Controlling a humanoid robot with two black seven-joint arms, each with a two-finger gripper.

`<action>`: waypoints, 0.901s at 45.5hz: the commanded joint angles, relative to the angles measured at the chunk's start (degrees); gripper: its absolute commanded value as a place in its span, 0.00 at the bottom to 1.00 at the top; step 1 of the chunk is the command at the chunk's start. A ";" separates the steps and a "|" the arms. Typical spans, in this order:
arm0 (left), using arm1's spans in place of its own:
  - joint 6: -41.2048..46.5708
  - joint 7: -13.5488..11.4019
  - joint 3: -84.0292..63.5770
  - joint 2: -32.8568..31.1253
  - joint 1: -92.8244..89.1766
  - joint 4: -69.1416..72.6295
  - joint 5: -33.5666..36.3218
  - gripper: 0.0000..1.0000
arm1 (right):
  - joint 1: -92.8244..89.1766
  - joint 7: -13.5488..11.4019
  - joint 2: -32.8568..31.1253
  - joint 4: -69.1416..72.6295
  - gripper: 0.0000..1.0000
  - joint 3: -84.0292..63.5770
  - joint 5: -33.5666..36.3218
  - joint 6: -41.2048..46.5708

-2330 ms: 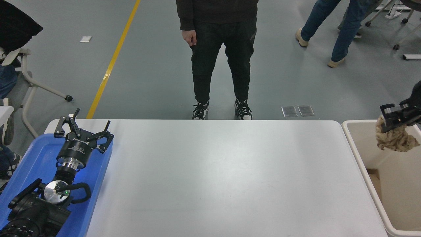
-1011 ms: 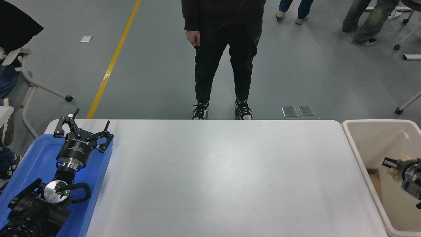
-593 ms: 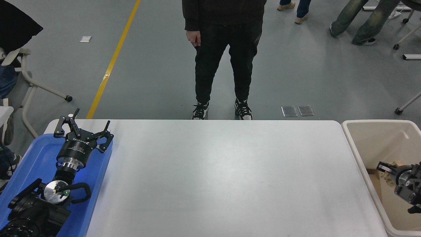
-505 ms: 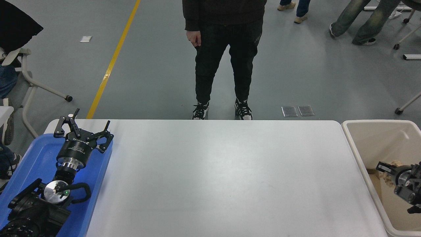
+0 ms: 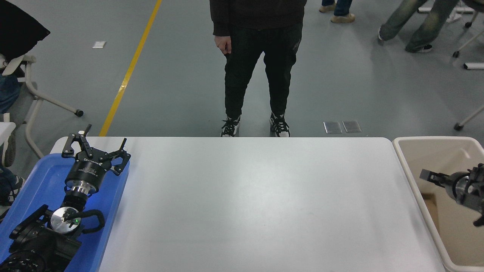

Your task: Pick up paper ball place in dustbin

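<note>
Nearest to us, the left arm lay parked at the lower left over the blue tray [image 5: 113,196]. Its left claw [image 5: 99,145] was spread wide open and gripped nothing, hanging above the tray's far end where that end met the corner of the white counter [image 5: 245,207]. The counter stretched bare between this claw and the other one. Well apart from the left claw, across the whole width of the counter, the right claw [image 5: 435,177] came in from the right edge. It was held over the inside of the dustbin [image 5: 435,139], pointing back toward the counter; we could not tell whether it was open or closed. The bin's thick cream rim ran just beside this claw on its counter side, and a brown patch showed on the bin floor below it. We could not make out the paper ball anywhere around the right claw, so we could not say where it lay. Beyond both claws, past the counter's far edge, a person [image 5: 261,56] in dark clothes stood on the grey floor with one hand [image 5: 223,43] hanging down. A yellow line [image 5: 128,71] ran across the floor beyond the left claw, and other people's legs [image 5: 412,26] showed far beyond the right claw.
</note>
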 commanded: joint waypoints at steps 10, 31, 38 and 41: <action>0.00 -0.01 -0.02 0.02 0.09 0.01 0.00 0.99 | 36.93 0.36 6.16 30.70 1.00 -14.60 0.56 21.27; 0.00 -0.01 -0.02 0.02 0.09 0.01 0.00 0.99 | 44.67 0.27 22.25 33.25 1.00 -14.78 12.51 26.46; 0.00 -0.01 -0.02 0.02 0.17 0.01 0.00 0.99 | 47.74 0.27 23.40 36.24 1.00 -14.87 15.41 29.54; 0.00 -0.01 -0.02 0.02 0.17 0.01 0.00 0.99 | 48.71 0.27 24.27 37.29 1.00 -14.87 16.99 29.54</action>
